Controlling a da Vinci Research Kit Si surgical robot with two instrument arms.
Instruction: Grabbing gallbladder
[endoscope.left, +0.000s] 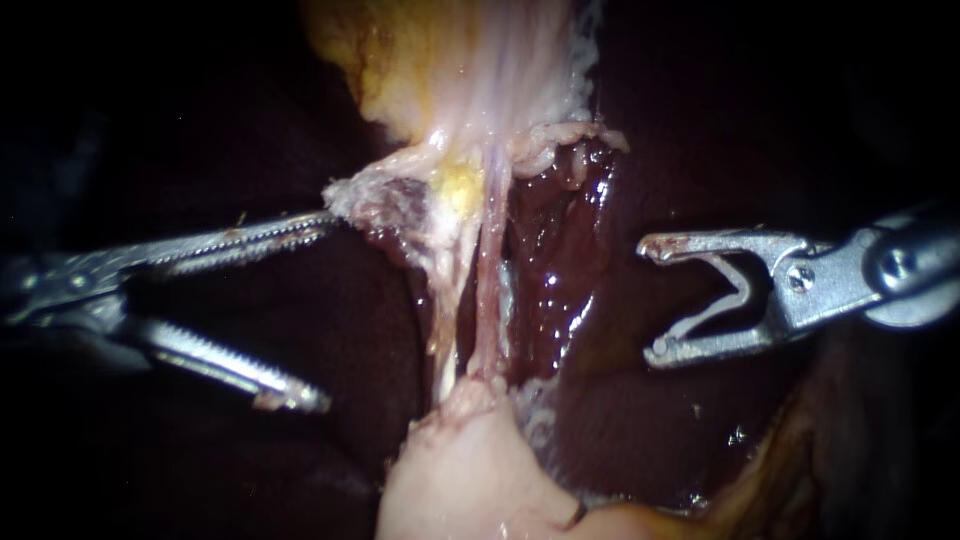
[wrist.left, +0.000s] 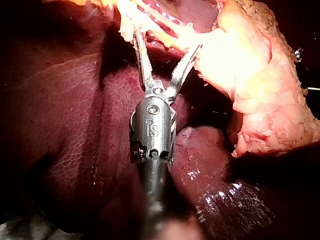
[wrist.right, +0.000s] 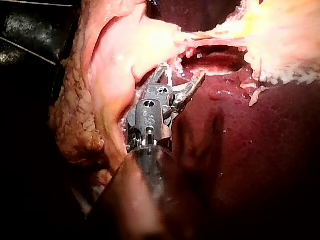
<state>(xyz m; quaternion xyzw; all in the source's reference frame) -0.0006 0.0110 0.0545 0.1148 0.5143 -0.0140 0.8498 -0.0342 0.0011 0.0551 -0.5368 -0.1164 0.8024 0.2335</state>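
Observation:
The gallbladder (endoscope.left: 460, 480) is the yellowish-white tissue at the top middle of the endoscope view. Thin pale strands (endoscope.left: 488, 290) stretch from it down to a pale pink mass. My left instrument (endoscope.left: 320, 310) comes in from the left with its toothed jaws wide open. Its upper jaw tip touches a frayed tissue flap (endoscope.left: 370, 195), and nothing is gripped. My right instrument (endoscope.left: 652, 298) stands open to the right of the strands, apart from them. In the left wrist view the open jaws (wrist.left: 167, 40) point at the strands, with the pale pink mass beside them. The right wrist view shows open jaws (wrist.right: 182, 72) next to the pale pink mass.
Dark red liver (endoscope.left: 565, 270) lies behind and right of the strands, wet and shiny. In the wrist views the liver surface (wrist.left: 65, 140) (wrist.right: 260, 150) spreads under both shafts. Brownish tissue (endoscope.left: 780, 480) sits at the lower right.

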